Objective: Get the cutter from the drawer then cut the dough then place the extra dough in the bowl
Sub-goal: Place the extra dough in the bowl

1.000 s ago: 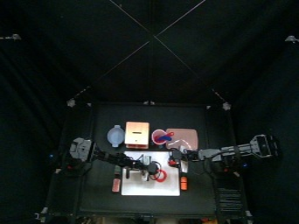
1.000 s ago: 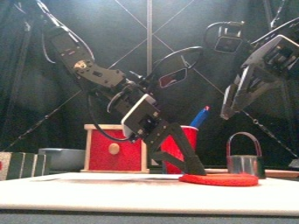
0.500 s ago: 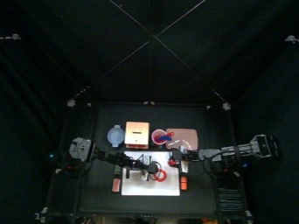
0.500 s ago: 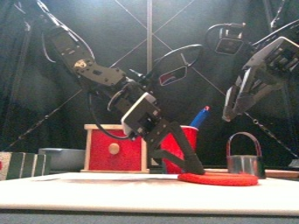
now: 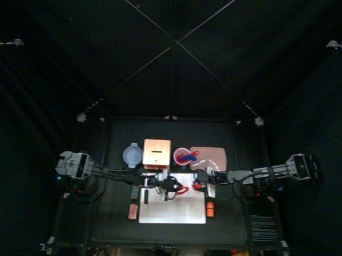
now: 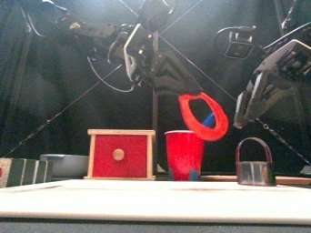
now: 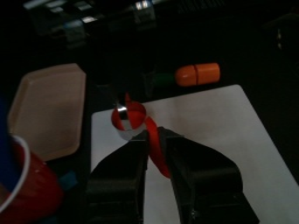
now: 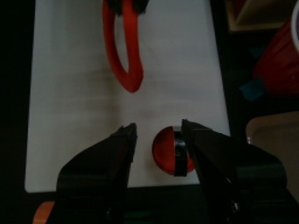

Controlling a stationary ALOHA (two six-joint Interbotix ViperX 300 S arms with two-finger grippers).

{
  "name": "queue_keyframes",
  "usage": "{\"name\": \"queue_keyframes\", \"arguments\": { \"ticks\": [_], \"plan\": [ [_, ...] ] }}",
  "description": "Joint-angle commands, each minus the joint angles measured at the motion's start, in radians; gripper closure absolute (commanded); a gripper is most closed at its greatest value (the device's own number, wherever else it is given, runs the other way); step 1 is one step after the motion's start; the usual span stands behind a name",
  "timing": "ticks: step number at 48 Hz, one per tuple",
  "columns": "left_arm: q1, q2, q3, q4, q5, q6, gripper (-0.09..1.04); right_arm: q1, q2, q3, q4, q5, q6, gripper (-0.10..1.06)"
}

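Dough ring aloft, bowl leftward!
Left gripper clamps it right of the wooden box; bowl sits left of the box, seemingly nearer this arm; right gripper gapes.

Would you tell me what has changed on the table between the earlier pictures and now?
The left gripper, shut on the dough ring, has risen from the white cutting board, lifting the ring clear so it hangs in the air. The right gripper stays raised and open on its side; the cutter, wooden box and red cup have not moved.
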Motion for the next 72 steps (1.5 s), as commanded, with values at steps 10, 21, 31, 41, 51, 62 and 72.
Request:
{"name": "queue_keyframes", "arguments": {
  "ticks": [10,21,31,41,51,62,72],
  "plan": [
    [0.149,-0.195,0.095,0.08,-0.063,0.002,0.34,-0.021,-0.011,-0.011,-0.028,-0.029,0.0,0.15],
    [0.268,-0.368,0.224,0.087,-0.064,0.0,0.34,-0.032,-0.011,-0.009,-0.029,-0.029,-0.002,0.15],
    [0.342,-0.545,0.383,0.069,-0.097,-0.003,0.34,-0.037,-0.009,-0.009,-0.031,-0.031,-0.002,0.15],
    [0.396,-0.736,0.565,0.023,-0.141,-0.003,0.34,-0.038,-0.009,-0.008,-0.029,-0.031,-0.002,0.15],
    [0.474,-0.815,0.698,-0.028,-0.133,-0.002,0.34,-0.038,-0.005,-0.002,-0.029,-0.031,0.0,0.15],
    [0.552,-0.689,0.759,-0.029,-0.118,-0.003,0.31,-0.041,0.002,-0.002,-0.029,-0.031,0.0,0.15],
    [0.551,-0.572,0.724,-0.048,-0.109,-0.008,0.17,-0.04,0.003,-0.012,-0.029,-0.031,0.0,0.15]
  ]
}}
